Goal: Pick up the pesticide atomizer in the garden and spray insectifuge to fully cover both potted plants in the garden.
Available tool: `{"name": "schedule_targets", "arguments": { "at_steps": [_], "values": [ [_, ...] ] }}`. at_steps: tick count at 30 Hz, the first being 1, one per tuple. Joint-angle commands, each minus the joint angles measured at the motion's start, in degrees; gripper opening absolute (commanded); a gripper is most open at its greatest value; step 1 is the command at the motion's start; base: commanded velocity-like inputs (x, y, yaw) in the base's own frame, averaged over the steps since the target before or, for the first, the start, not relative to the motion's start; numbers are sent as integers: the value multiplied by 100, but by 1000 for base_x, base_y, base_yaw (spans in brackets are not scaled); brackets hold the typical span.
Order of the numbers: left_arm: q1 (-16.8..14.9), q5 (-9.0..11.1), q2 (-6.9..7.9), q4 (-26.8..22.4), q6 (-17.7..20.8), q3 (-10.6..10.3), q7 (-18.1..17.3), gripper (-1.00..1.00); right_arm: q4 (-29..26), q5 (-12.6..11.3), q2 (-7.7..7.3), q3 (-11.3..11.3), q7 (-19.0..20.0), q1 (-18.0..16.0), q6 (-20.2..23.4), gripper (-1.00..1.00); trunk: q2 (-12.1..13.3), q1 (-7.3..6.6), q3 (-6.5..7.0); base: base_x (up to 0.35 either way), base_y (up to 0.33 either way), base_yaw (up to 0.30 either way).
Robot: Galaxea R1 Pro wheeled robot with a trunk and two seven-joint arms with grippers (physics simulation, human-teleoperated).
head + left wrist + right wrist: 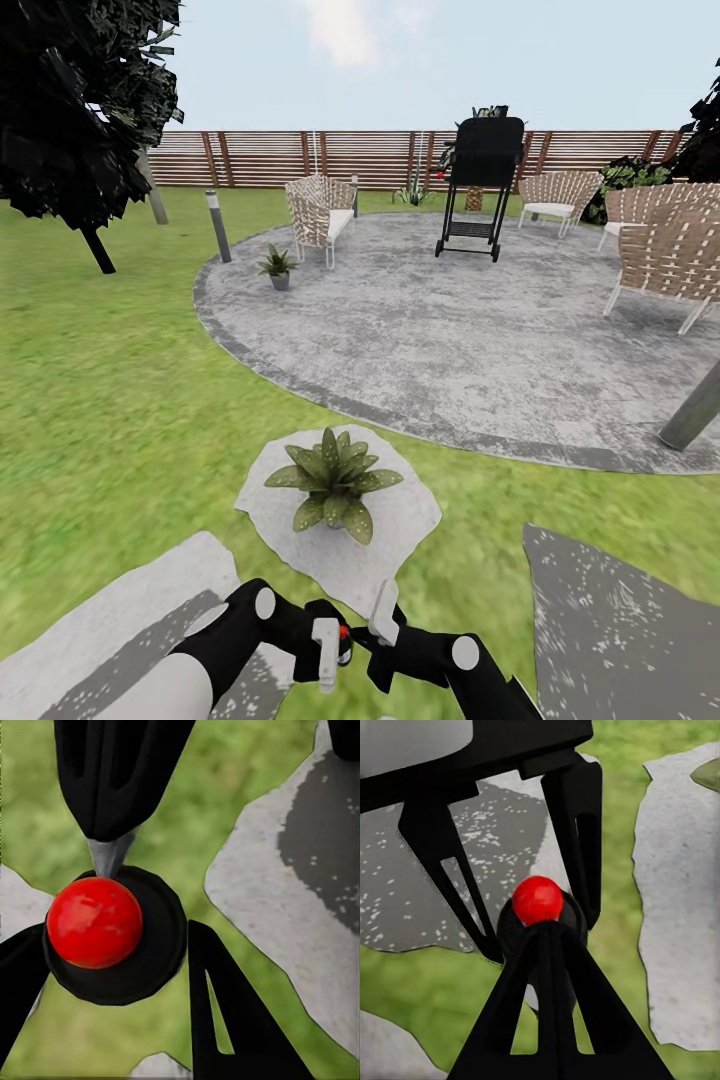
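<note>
The pesticide atomizer (343,632), a small dark bottle with a red round top (94,921), hangs low in front of me over the lawn. My left gripper (326,640) is shut on it, with a finger on each side of the bottle (225,997). My right gripper (380,622) is shut, and its joined tips (540,937) touch the bottle's side just below the red top (538,900). One potted plant (333,482) sits on a stepping stone (400,525) directly ahead of the grippers. The other potted plant (277,266) stands at the patio's left edge.
A round grey stone patio (450,340) holds a black grill (480,175) and several woven chairs (320,210). A grey bollard lamp (217,225) and a dark tree (80,100) stand at the left. A slanted grey pole (695,410) is at the right, with a wooden fence (260,158) behind.
</note>
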Motion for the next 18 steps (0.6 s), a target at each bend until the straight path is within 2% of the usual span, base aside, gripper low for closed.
{"name": "schedule_targets", "arguments": {
  "at_steps": [1, 3, 9, 12, 17, 18],
  "values": [
    [-4, -40, 16, -8, -28, 6, -4, -100, -6, 45, 3, -10, 8, 0, -26, -100, -2, -1, -5, 0, 0, 0],
    [-6, -56, 90, -3, -22, 6, 0, -100, -6, 45, 3, -10, 8, 0, -26, -100, -2, -1, -5, 0, 0, 0],
    [-5, -34, 801, 18, -14, 13, 2, -100, -6, 45, 3, -10, 8, -2, -26, -100, -2, -1, -5, 0, 0, 0],
    [-6, -38, 1063, 202, -20, 14, 2, -100, -6, 52, 1, -10, 8, 0, -26, -100, -2, -1, -5, 0, 0, 0],
    [5, -25, 1690, 434, -78, 23, 10, -100, -4, 58, -9, -10, 8, -1, -26, -100, -2, -1, -5, 0, 0, 0],
    [3, -2, 1821, 525, -92, 27, 10, -100, -4, 60, -17, -14, 8, 0, -26, 100, -2, -1, -5, 0, 0, 0]
  ]
}}
